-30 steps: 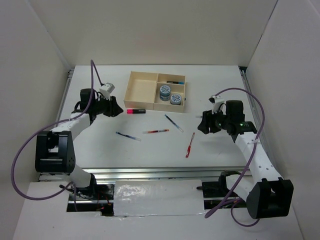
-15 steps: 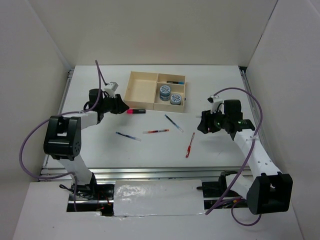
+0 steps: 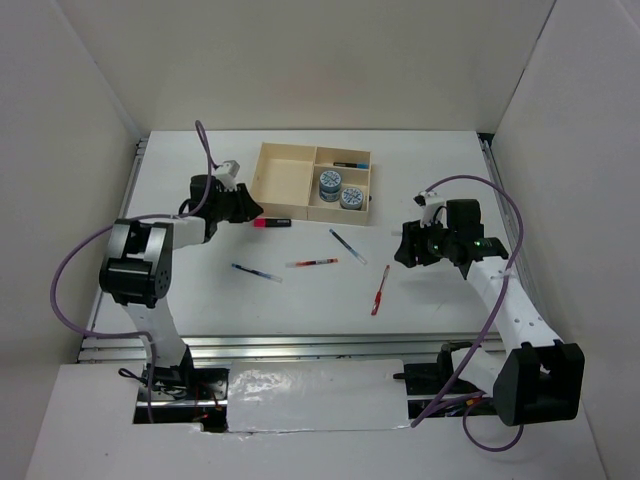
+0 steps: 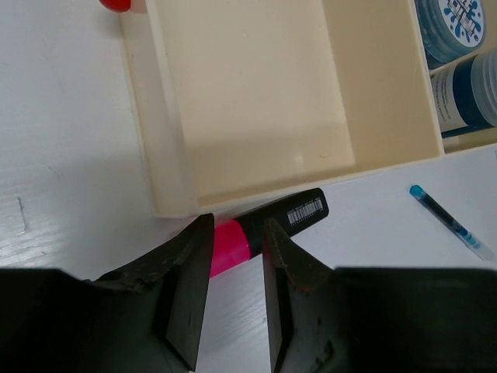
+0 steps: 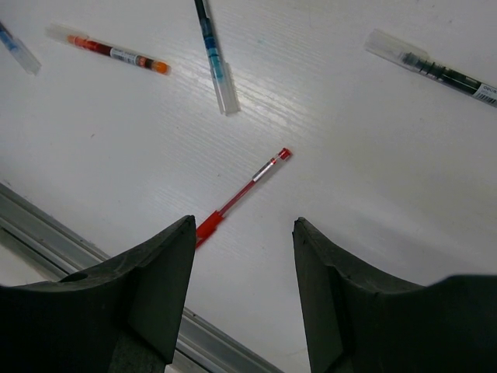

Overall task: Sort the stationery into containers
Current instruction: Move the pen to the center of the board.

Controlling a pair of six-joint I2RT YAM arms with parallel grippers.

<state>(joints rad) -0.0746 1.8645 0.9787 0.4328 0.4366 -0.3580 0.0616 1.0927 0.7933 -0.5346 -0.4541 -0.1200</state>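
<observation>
The left arm has swung in toward the tray [image 3: 283, 182] over the last second, carrying the left gripper [image 4: 235, 229] onto the highlighter [image 4: 295, 211], while the right arm has barely shifted. The step in hand looks like the pickup of that highlighter. It lies on the white table just beside the near wall of the tray's large left section, and the jaws stand parted on either side of its pink end, not yet clamped as far as the wrist view shows. The next move, I judge, calls for closing squarely on the barrel, lifting clear of the low wall and setting it in a compartment. The barrel is stubby, smooth black plastic with a barcode label, so it may roll or skid against the wall if pinched off-centre. The tray is pale smooth plastic with thin walls, its large section bare; two round blue-white lidded jars [image 3: 329, 184] sit in the right near section. The right gripper [image 5: 242, 225] hovers part open and empty above a thin red pen [image 5: 241, 194], with a slim clear-barrelled blue pen [image 5: 211, 39] farther off on the faintly grained tabletop
</observation>
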